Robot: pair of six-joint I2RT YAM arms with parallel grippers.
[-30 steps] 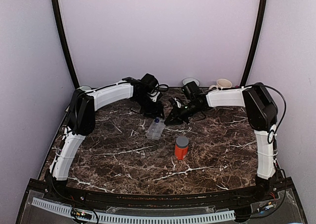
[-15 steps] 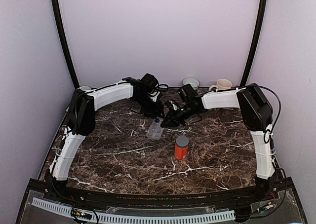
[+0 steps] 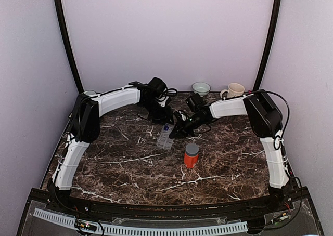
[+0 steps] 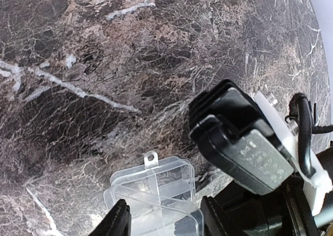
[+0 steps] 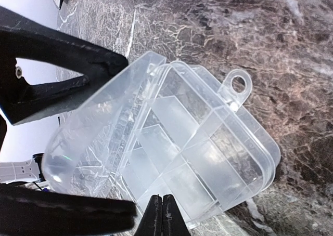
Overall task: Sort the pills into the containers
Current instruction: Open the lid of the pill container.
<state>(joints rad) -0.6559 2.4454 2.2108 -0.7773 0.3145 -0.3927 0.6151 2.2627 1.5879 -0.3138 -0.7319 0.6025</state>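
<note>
A clear plastic box point(image 5: 197, 142) of compartments sits between the fingers of the left pincer point(image 4: 165, 216), which grasps it. Its long axis runs straight out ahead of that pincer. The right pincer point(image 5: 162, 212), clenched shut and empty, touches the box's long side with its tips.

One clear organiser box point(image 3: 165, 136), one orange bottle point(image 3: 191, 156), one bowl point(image 3: 201, 87) and one mug point(image 3: 235, 90)
</note>
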